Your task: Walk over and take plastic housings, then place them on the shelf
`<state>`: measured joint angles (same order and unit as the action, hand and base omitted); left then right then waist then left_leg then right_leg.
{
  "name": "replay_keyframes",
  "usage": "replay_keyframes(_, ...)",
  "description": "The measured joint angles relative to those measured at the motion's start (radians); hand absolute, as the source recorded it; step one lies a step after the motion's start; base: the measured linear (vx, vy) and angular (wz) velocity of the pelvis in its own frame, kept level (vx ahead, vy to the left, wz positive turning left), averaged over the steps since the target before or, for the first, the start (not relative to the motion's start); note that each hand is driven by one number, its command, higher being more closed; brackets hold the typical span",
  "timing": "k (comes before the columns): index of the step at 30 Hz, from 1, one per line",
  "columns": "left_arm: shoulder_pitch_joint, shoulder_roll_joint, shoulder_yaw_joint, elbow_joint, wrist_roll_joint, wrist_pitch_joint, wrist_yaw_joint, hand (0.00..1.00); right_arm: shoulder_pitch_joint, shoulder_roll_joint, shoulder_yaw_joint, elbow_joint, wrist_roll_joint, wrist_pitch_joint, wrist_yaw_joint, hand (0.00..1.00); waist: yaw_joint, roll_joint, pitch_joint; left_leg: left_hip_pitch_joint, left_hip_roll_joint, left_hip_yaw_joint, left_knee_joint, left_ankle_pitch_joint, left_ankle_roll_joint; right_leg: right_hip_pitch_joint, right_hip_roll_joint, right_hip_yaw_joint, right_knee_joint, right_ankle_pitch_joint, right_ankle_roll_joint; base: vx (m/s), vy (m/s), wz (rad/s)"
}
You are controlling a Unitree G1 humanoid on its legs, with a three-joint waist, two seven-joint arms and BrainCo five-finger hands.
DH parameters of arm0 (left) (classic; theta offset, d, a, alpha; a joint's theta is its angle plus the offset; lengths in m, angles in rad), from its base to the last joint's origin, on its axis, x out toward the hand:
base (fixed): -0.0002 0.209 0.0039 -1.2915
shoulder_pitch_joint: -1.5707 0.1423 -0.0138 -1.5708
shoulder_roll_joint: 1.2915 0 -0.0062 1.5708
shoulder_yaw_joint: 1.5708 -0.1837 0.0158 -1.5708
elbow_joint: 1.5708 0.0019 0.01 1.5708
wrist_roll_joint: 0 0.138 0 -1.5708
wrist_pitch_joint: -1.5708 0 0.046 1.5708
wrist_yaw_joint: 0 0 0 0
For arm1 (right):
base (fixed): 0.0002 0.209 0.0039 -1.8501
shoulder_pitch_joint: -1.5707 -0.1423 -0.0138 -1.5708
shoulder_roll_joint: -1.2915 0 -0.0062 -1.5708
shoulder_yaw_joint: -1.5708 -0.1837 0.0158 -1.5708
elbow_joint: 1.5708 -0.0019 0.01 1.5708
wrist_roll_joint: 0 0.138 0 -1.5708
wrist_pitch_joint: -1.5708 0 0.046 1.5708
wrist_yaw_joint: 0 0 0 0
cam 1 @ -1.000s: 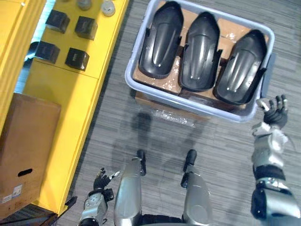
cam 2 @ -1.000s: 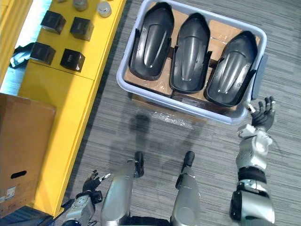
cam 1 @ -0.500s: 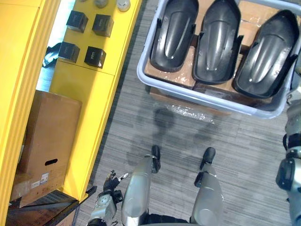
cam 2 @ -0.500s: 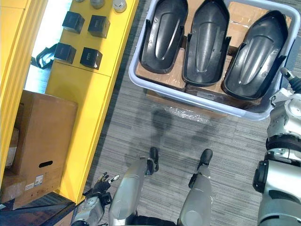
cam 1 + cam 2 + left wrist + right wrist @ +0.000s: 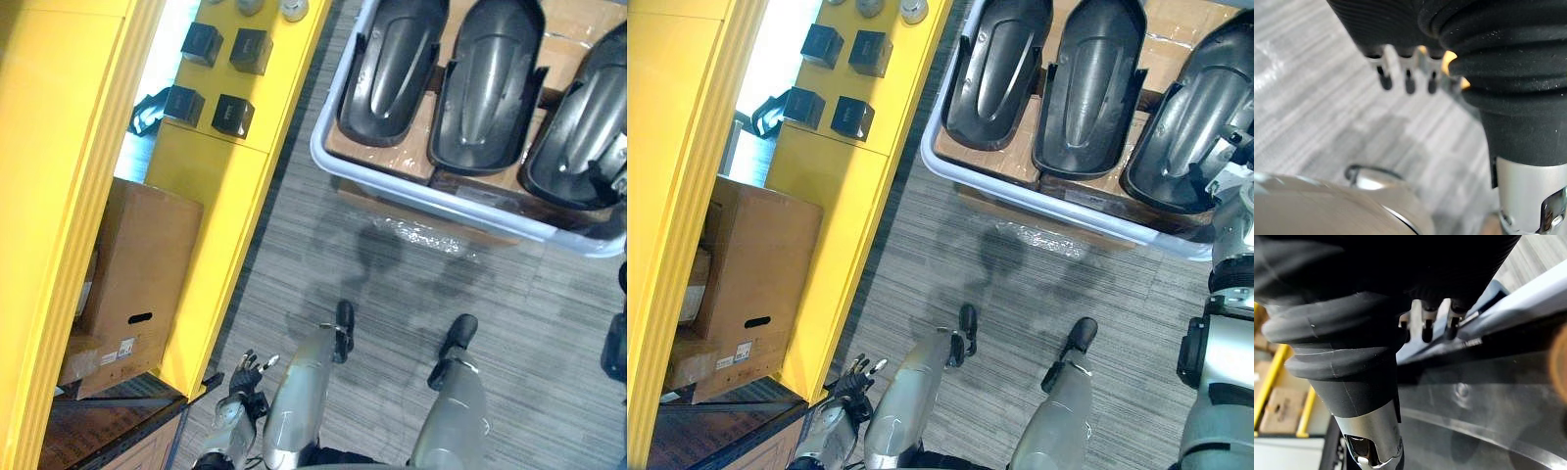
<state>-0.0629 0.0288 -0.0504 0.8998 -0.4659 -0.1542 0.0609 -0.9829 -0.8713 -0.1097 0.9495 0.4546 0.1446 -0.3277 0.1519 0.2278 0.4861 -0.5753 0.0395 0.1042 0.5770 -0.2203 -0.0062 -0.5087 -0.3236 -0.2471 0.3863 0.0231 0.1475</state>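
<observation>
While the yellow shelf [image 5: 196, 196] stands at the left, the grey bin [image 5: 392, 186] holds all three plastic housings on cardboard: left housing [image 5: 392, 69], middle housing [image 5: 485, 83], right housing [image 5: 578, 137]. The right hand [image 5: 1227, 162], fingers straight, is over the right housing, gripping nothing. The left hand [image 5: 245, 377] hangs low, relaxed and empty. Risk: the smooth curved shell may slip or snag its neighbour. Contact cannot be confirmed, and the housings' far ends are cut off.
</observation>
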Motion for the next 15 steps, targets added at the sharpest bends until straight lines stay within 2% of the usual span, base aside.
replay_keyframes(1,0.000,-0.001,0.000,-0.010,0.000,0.000,-0.002,0.00,-0.005,0.001,0.026,-0.008,-0.001,0.023,0.004,1.00,0.001,0.000,0.000,-0.008,0.002,-0.001,0.009,-0.001,-0.002,-0.014,-0.004,0.001,0.023,-0.010,-0.002,-0.03,-0.033,0.03)
replay_keyframes(5,-0.002,-0.016,0.000,-0.025,-0.011,-0.019,-0.005,0.00,-0.007,0.003,0.054,-0.009,-0.014,0.077,0.023,1.00,0.001,-0.001,0.001,-0.020,0.006,-0.007,0.029,-0.004,-0.006,-0.033,-0.006,0.001,0.062,-0.030,-0.009,-0.04,-0.033,0.03)
replay_keyframes(10,-0.006,-0.021,-0.002,-0.025,-0.039,-0.019,-0.005,0.00,-0.020,0.000,0.055,-0.009,-0.070,0.109,0.028,1.00,-0.002,-0.003,0.002,-0.023,0.015,0.004,0.028,-0.004,-0.007,-0.051,-0.006,0.005,0.072,-0.034,-0.013,-0.05,-0.032,-0.09)
replay_keyframes(15,-0.007,-0.032,-0.004,-0.031,-0.045,-0.021,-0.007,0.00,-0.032,-0.008,0.055,-0.009,-0.132,0.160,0.011,1.00,-0.004,-0.004,0.003,-0.023,0.023,0.006,0.023,-0.001,-0.011,-0.062,-0.004,0.004,0.087,-0.039,-0.020,0.00,-0.025,-0.02)
